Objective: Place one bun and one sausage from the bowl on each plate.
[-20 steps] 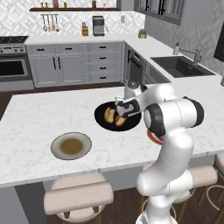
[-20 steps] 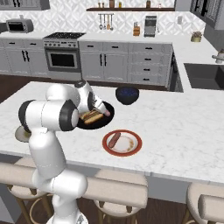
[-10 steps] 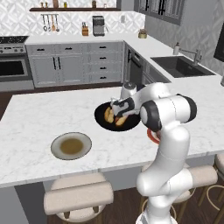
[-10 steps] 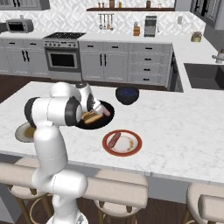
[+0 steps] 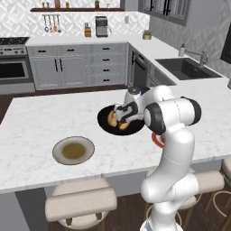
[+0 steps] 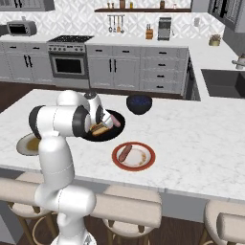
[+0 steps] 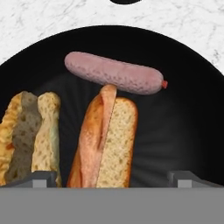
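Sausage [image 7: 114,73] behind two buns [image 7: 105,142] in bowl [image 7: 192,113].

The bowl [image 7: 192,109] looks like smooth black material with a faint satin sheen. The sausage [image 7: 114,73] in it has a smooth, slightly speckled pink skin; the two buns [image 7: 106,140] have matt crusts and rough, porous crumb. The bench [image 5: 40,118] is polished white marble with grey veining. The red-orange-rimmed plate [image 6: 149,158] and the grey-rimmed plate [image 5: 90,146] look like smooth ceramic.

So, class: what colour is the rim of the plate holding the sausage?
Red-orange, around a pale beige centre; the plate shows best in the right base view, holding one sausage.
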### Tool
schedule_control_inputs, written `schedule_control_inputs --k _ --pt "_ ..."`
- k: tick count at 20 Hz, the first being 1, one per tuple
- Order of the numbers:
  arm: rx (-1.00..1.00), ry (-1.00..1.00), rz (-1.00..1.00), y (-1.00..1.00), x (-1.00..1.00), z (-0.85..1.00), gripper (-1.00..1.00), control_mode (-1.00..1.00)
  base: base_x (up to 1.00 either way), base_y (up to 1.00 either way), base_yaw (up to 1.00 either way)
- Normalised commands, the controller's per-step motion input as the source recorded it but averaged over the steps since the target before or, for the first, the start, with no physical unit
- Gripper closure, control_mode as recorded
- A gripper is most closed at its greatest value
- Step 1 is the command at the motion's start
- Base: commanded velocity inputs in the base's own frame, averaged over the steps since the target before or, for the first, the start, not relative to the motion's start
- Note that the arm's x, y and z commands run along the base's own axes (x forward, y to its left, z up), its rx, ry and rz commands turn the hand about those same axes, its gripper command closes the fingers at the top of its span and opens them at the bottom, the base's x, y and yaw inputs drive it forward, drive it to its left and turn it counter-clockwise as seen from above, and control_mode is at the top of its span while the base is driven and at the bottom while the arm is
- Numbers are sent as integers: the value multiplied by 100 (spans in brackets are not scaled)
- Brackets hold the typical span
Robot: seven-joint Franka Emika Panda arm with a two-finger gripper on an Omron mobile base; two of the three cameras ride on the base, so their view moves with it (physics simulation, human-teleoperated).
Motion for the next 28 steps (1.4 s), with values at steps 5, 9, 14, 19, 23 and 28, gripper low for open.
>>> schedule_control_inputs --k 5,9,14,19,23,28 --pt "0 0 0 11 4 -8 -100 -100 0 0 0" --pt "0 0 0 11 14 -9 -100 -100 0 0 0" --pt "0 0 0 5 14 -14 -100 -100 0 0 0" --pt "0 0 0 0 0 -28 -100 -100 0 0 0" --pt "0 0 0 0 0 -23 -100 -100 0 0 0" --pt "0 0 0 0 0 0 100 -100 0 0 0"
